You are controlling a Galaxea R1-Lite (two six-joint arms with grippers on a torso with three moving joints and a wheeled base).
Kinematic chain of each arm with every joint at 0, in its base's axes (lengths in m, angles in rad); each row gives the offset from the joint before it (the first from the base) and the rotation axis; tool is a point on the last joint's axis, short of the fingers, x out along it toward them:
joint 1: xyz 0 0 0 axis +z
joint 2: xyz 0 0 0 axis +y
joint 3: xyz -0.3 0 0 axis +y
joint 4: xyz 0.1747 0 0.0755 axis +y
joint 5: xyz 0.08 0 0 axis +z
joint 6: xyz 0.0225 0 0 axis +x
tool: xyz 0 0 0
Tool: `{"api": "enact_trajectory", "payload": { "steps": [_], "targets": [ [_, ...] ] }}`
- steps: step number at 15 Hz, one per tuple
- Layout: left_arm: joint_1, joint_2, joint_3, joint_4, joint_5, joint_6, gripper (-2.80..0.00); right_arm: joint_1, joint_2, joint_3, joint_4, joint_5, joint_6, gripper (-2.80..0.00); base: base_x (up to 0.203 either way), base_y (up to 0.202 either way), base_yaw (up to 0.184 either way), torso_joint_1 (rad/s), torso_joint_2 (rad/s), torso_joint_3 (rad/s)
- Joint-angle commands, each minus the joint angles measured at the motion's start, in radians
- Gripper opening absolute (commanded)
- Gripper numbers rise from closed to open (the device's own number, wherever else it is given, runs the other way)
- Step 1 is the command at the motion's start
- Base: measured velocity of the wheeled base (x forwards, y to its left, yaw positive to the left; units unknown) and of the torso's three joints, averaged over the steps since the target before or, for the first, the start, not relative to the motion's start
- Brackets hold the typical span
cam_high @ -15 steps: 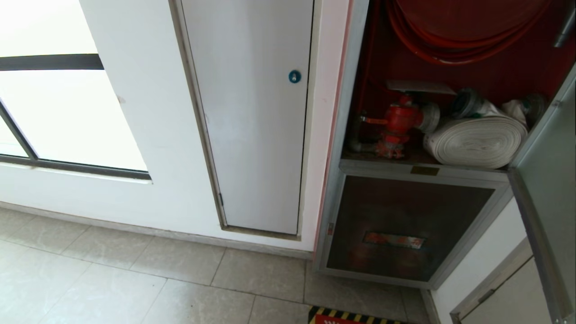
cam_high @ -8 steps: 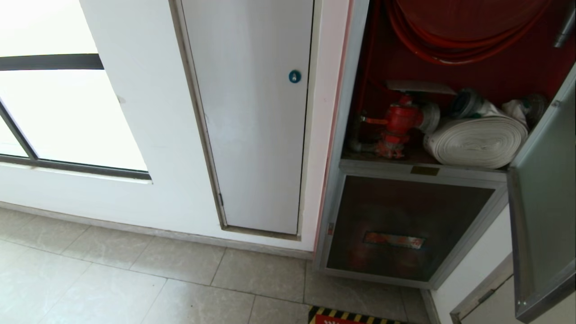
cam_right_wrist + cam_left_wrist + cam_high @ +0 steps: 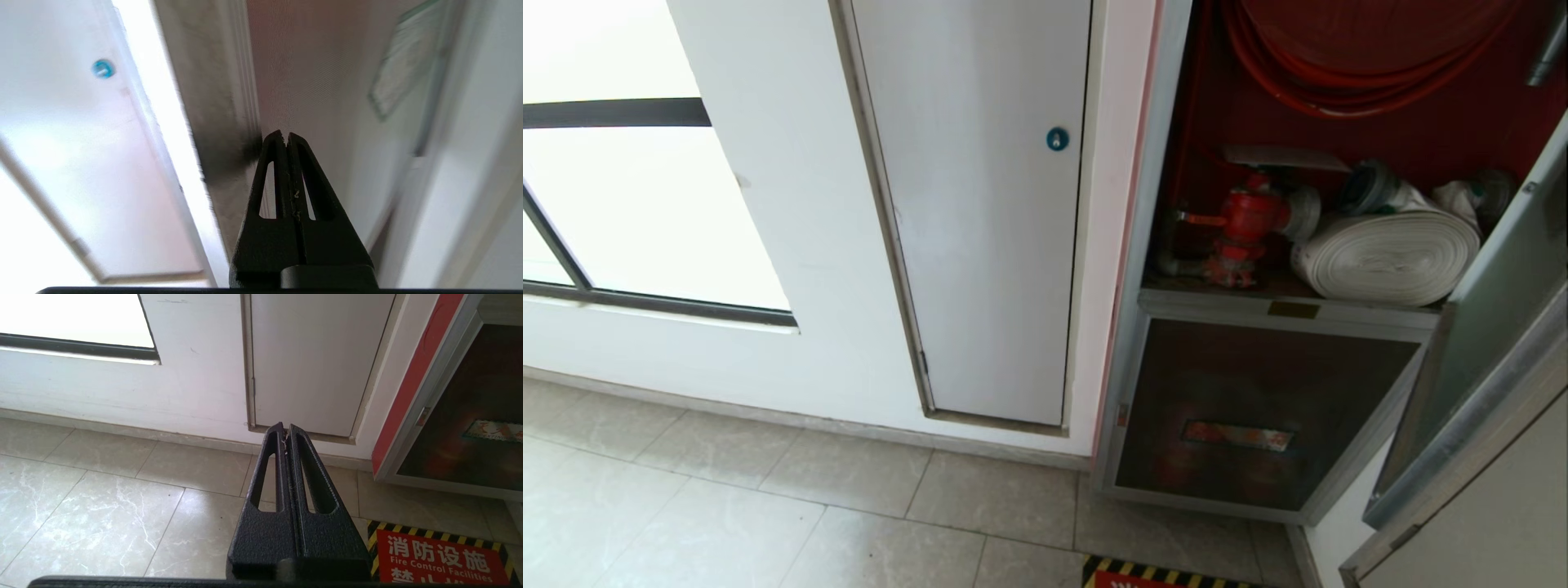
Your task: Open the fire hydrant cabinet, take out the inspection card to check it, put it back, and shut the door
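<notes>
Both grippers' fingers are together, gripping nothing: right gripper (image 3: pixel 287 136) at your half-open door (image 3: pixel 1478 327), left gripper (image 3: pixel 285 428) over the floor (image 3: pixel 102 506).

Valve (image 3: pixel 1245 219) left of rolled hose (image 3: pixel 1388 255) inside cabinet (image 3: pixel 1147 245), card (image 3: pixel 1282 157) seemingly atop valve, door (image 3: pixel 1486 327) right

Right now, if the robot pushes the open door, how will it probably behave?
The door is a glass panel in a metal frame, so probably stiff and rather heavy. It hangs at one edge, so it should swing, not slide. The glass may be fragile; pushing the frame seems safer.
</notes>
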State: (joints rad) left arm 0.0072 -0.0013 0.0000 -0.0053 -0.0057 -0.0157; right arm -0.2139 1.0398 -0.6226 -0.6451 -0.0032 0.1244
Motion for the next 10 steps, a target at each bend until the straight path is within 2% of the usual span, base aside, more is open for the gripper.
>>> {"api": "enact_trajectory", "payload": {
  "steps": [1, 6, 10],
  "targets": [
    [0.0, 0.001, 0.0, -0.001, 0.0, 0.0, -2.8, 0.083, 0.162, -0.072, -0.006, 0.0, 0.008, -2.8, 0.0, 0.0, 0.0, 0.0, 0.0, 0.0],
    [0.0, 0.001, 0.0, -0.001, 0.0, -0.001, -2.8, 0.201, 0.418, -0.258, -0.012, 0.0, 0.019, -2.8, 0.0, 0.0, 0.0, 0.0, 0.0, 0.0],
    [0.0, 0.001, 0.0, -0.001, 0.0, 0.0, -2.8, 0.23, 0.647, -0.512, -0.012, -0.005, 0.018, -2.8, 0.0, 0.0, 0.0, 0.0, 0.0, 0.0]
  ]
}}
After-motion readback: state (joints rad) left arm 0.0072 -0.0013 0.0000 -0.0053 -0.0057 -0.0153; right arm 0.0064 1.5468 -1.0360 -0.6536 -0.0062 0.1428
